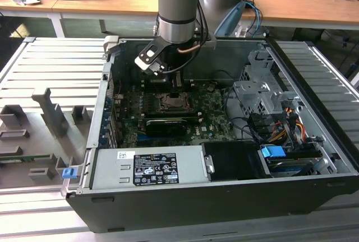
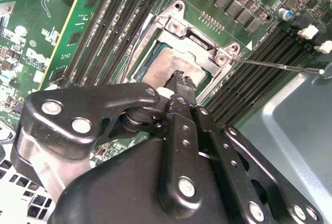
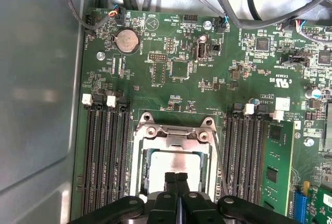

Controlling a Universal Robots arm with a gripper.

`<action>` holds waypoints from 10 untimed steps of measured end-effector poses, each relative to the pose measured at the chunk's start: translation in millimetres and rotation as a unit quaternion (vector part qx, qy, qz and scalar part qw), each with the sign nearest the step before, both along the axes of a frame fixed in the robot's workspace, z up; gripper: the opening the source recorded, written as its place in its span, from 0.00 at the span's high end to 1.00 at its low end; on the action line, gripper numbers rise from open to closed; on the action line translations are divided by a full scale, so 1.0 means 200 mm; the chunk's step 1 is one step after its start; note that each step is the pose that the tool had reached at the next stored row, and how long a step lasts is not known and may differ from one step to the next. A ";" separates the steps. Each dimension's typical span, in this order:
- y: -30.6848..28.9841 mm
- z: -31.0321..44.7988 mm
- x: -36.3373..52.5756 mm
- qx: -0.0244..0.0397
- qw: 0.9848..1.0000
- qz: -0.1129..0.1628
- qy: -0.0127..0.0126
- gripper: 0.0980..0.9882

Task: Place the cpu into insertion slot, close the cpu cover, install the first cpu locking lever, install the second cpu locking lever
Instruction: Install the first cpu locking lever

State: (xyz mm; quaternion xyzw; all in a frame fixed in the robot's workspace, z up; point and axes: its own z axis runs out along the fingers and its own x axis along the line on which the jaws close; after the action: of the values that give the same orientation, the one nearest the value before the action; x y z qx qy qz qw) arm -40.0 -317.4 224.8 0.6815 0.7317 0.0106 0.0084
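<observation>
Exterior view: blue-and-grey robot arm (image 1: pixel 178 7) reaches down into an open dark-grey computer case (image 1: pixel 224 211) that lies on a grey ribbed bench (image 1: pixel 33 68). In the case: green circuit board (image 1: pixel 216 116), large grey labelled box (image 1: pixel 148 166) by the near wall, cables and drive cages at the exterior view's right.

The black pincer (image 1: pixel 174 92) hangs over the dark square insertion slot (image 1: pixel 173 105) and covers the middle of its back edge.

First wrist view: pincer (image 3: pixel 175 178) with its tips pressed together, nothing between them. The silver-grey square cpu (image 3: pixel 174 161) sits in the slot, framed by the thin silver cpu cover (image 3: pixel 179 143). The near part of the cpu and frame is hidden behind the fingers. Rows of long black memory slots (image 3: pixel 104 151) flank the socket.

Second wrist view: pincer (image 2: pixel 181 82) tips sit over the cpu (image 2: pixel 158 66); I cannot tell whether they touch it. A thin silver lever rod (image 2: pixel 275 64) juts sideways from the socket corner.
</observation>
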 end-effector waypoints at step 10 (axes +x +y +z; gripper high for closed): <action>0.000 0.011 0.000 0.000 1.000 0.000 0.000 0.99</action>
State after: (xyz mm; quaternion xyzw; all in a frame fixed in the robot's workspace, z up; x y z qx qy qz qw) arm -40.1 -317.5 227.0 0.6815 0.7317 0.0106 0.0084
